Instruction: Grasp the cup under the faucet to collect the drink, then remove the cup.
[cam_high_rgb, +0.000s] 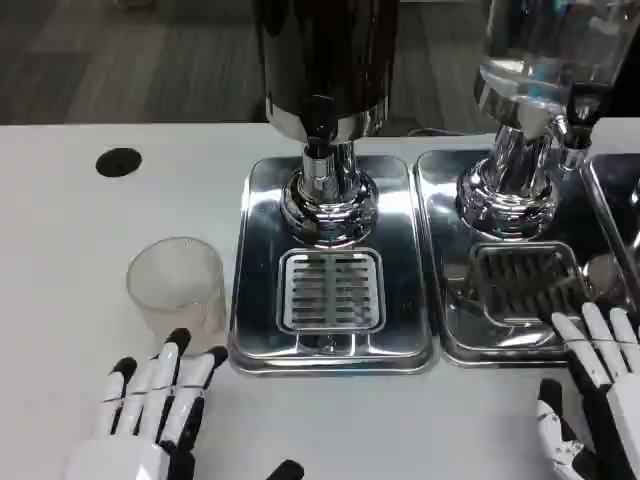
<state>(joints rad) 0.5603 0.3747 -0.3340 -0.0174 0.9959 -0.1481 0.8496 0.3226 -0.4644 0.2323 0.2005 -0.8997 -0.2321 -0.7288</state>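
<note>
Cup (177, 282): clear frosted plastic, round, upright on the white surface (60, 260), left of the dispenser base.
Faucet (320, 125): black tap above a slotted chrome drip tray (331, 290).
Left robot hand (150, 405): fingers spread, empty, just short of the cup.
Right robot hand (595, 395): fingers apart, empty, cut off by the frame.

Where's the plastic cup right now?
In the head view the clear cup stands upright on the white table, left of the middle dispenser's drip tray, just beyond the left hand's fingertips.
</note>
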